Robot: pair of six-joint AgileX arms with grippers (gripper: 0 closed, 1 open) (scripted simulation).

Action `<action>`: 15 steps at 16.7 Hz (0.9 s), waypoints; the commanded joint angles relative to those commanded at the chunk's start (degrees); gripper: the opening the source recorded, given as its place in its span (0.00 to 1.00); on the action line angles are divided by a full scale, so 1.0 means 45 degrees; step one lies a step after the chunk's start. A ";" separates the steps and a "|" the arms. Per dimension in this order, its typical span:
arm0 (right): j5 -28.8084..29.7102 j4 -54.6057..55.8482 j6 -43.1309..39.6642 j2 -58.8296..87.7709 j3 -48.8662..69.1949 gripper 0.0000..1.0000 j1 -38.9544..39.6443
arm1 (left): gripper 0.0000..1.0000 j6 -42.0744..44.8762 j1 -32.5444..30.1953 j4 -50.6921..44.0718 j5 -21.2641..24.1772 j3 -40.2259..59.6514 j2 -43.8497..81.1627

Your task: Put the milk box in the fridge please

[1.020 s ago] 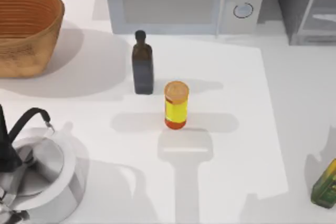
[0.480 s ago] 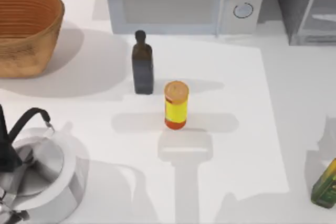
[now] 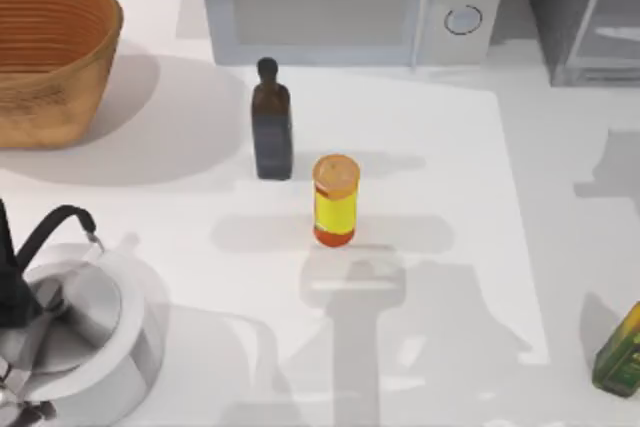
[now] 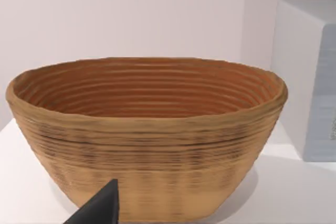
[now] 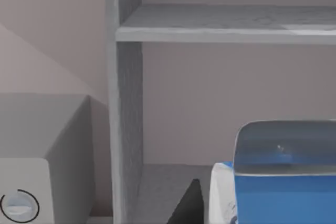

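Note:
The milk box [image 5: 286, 166], blue on top with a white side, sits close in the right wrist view. My right gripper [image 5: 262, 211] is shut on it, and one dark finger [image 5: 192, 205] shows beside its white side. Behind it the fridge [image 5: 126, 103] stands open, with a grey shelf [image 5: 226, 24] above and its floor just beyond the carton. In the top view the fridge [image 3: 590, 17] is at the back right corner. My left gripper [image 4: 100, 208] is parked facing the basket.
A wicker basket [image 3: 50, 47] is at the back left and a microwave [image 3: 350, 2] at the back middle. A dark bottle [image 3: 271, 125] and a yellow jar [image 3: 335, 202] stand mid-table. A kettle [image 3: 70, 337] is at the front left, a green-yellow carton [image 3: 620, 352] at the front right.
Arm shadows on the table's right half have shifted toward the fridge and spread near the front. The jar, bottle, carton and kettle stand where they were.

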 joint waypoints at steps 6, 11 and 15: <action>-0.0933 0.4421 0.0039 0.8662 0.3585 0.00 -0.1067 | 1.00 0.0000 0.0000 0.0000 0.0000 0.0000 0.0000; -0.1539 0.7204 0.0092 1.4054 0.5838 0.00 -0.1731 | 1.00 0.0000 0.0000 0.0000 0.0000 0.0000 0.0000; -0.1780 0.8318 0.0119 1.6032 0.6737 0.00 -0.2003 | 1.00 0.0000 0.0000 0.0000 0.0000 0.0000 0.0000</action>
